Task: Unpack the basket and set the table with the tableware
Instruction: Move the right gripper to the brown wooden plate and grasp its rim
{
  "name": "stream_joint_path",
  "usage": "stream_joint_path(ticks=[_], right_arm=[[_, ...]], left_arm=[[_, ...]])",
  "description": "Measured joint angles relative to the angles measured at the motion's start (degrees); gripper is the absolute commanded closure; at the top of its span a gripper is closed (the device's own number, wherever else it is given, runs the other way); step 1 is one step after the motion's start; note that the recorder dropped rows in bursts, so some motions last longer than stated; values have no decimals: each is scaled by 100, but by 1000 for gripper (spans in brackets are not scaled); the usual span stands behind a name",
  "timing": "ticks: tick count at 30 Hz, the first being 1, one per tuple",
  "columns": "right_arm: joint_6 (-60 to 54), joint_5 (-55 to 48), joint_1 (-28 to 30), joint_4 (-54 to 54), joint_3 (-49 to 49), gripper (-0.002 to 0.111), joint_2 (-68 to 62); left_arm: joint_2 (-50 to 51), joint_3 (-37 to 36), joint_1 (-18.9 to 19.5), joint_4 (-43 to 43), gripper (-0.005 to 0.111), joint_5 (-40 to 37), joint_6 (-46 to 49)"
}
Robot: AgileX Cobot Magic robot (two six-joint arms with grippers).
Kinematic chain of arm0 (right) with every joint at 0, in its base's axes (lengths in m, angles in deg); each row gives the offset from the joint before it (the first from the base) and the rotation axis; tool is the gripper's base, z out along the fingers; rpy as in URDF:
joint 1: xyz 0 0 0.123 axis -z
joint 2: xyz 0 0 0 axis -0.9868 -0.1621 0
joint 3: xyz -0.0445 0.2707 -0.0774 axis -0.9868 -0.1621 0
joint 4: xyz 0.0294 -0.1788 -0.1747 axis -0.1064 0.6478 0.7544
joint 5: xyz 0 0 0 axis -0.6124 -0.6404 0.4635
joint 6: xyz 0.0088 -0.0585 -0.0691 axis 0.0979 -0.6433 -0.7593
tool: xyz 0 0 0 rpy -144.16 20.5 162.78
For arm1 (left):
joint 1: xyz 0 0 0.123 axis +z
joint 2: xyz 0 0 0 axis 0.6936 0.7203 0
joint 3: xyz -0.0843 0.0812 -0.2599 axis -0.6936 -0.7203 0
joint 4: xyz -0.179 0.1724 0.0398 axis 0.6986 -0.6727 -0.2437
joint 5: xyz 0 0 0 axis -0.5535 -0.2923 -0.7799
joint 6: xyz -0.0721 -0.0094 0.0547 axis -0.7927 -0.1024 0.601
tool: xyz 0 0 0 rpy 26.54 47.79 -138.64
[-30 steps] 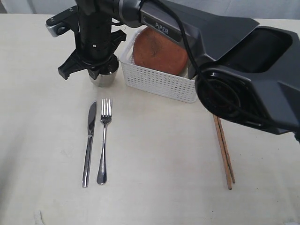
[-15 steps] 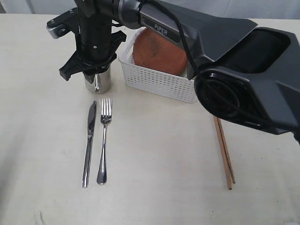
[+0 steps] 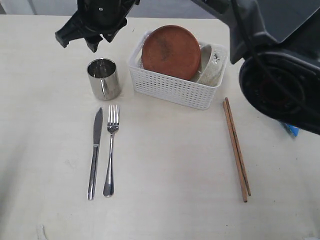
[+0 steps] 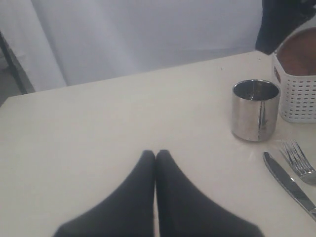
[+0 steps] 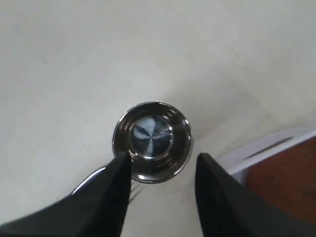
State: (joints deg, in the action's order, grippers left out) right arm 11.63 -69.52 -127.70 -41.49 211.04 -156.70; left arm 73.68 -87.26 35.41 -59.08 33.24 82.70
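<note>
While hovering above the cup [image 3: 104,79], the right gripper [image 5: 163,163] is standing spread. The left gripper [image 4: 155,155] is seemingly pressing together.

Right arm [image 3: 260,22]: my shell here is a bulky moulded casing, dark grey, matte, with smooth rounded edges. Round joint cap [image 3: 272,87] on it, black, set inside a raised ring. Wrist block [image 3: 100,12]: black, angular, flaring into short prongs. I note one small pale dot on its face, too small to say if it is a screw. Right gripper [image 5: 164,159]: my two fingers [image 5: 111,197] are matte black, broad at the base, narrowing to blunt rounded tips. Left gripper [image 4: 155,154]: same matte black, two wedge-shaped fingers with smooth curved outer edges tapering to narrow tips.
</note>
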Motion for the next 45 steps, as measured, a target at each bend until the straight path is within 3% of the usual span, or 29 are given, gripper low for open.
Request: stream_joint_path(ticks=[8,15,20,23,37,45], right_arm=[[234,2,825,-260,-157,67,528],[101,36,1725,-284,-1390,67,1141],[-448,1,2448,-576,-1926,67,1168],[-964,1,2748,-1102,-1996,61,1168],[-2538,11,3007,-1936,-2016,59,752],[-3179,525,3007,-2161,-2021,59,673]], left_arm=[[0,0,0,0,107,0,0],[0,0,0,0,107,0,0],[0,0,0,0,107,0,0],[0,0,0,0,107,0,0],[0,0,0,0,107,0,0],[0,0,0,0,107,0,0]])
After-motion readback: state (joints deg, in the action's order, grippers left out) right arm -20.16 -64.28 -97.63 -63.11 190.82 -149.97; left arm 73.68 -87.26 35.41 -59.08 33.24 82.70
